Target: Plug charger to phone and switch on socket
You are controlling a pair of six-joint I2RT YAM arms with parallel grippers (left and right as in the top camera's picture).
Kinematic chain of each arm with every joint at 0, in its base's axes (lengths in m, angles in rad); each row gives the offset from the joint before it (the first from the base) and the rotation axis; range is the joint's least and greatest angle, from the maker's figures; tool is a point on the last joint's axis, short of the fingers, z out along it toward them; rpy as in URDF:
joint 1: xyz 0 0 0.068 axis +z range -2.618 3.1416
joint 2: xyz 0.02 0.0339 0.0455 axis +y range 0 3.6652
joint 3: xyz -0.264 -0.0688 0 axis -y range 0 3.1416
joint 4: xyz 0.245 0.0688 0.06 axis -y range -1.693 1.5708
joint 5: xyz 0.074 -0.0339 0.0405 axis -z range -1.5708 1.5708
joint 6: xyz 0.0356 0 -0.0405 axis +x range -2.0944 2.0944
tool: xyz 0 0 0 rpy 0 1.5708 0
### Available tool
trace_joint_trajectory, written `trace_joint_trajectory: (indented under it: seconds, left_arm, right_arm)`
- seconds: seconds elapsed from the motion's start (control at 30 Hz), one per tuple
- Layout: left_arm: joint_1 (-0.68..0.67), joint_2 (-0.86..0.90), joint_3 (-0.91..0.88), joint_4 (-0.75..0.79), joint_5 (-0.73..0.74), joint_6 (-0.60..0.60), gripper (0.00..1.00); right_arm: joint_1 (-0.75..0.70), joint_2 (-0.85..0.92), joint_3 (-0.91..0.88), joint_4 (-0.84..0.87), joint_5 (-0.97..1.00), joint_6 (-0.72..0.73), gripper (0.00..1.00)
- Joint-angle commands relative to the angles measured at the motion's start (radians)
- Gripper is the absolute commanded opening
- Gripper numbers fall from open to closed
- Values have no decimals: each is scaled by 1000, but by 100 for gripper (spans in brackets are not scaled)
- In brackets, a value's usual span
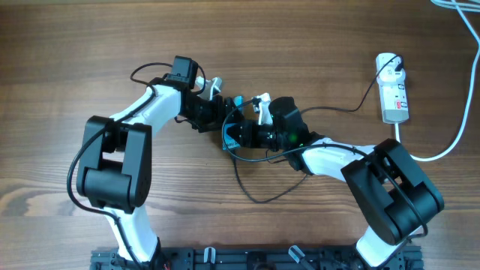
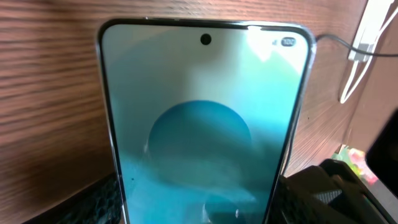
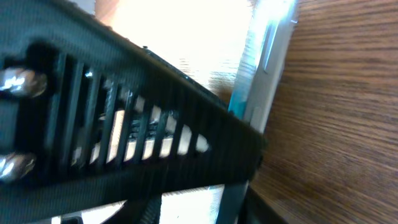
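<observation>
I see the big brown table (image 1: 60, 45) first. My left arm (image 1: 127, 127) and right arm (image 1: 390, 184) reach in from 6 o'clock and meet near the middle. The white socket (image 1: 393, 94) lies at about 2 o'clock, well apart from them. The phone (image 2: 205, 124) is between my two pincers and shows its blue-green screen. My left pincer (image 1: 216, 112) grips the phone by its long sides. My right pincer (image 1: 251, 127) is just beside the phone's edge, about a third open and closing, but I cannot tell if it holds anything. The thin black charger (image 1: 341, 109) runs from the socket toward my right pincer.
</observation>
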Motion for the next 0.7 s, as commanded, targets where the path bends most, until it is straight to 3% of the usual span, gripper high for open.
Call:
trace_joint_trajectory:
  seconds: [0.0, 0.17, 0.27, 0.43, 0.57, 0.67]
  left_arm:
    - [-13, 5, -7, 5, 38, 23, 78]
    - [-13, 5, -7, 5, 38, 24, 89]
    - [-3, -15, -7, 5, 61, 24, 84]
    - [92, -202, -7, 31, 473, 183, 81]
    - [136, -322, -7, 124, 643, 183, 77]
    - [139, -370, -7, 158, 678, 179, 73]
  right_arm:
    - [2, 15, 11, -40, -17, 6, 19]
    - [1, 14, 11, -40, -53, 51, 4]
    - [-34, 8, 11, 68, -194, 55, 4]
    - [-128, 6, 11, 333, -403, 221, 4]
    - [-131, 6, 11, 505, -404, 282, 4]
    - [-131, 6, 11, 596, -418, 287, 4]
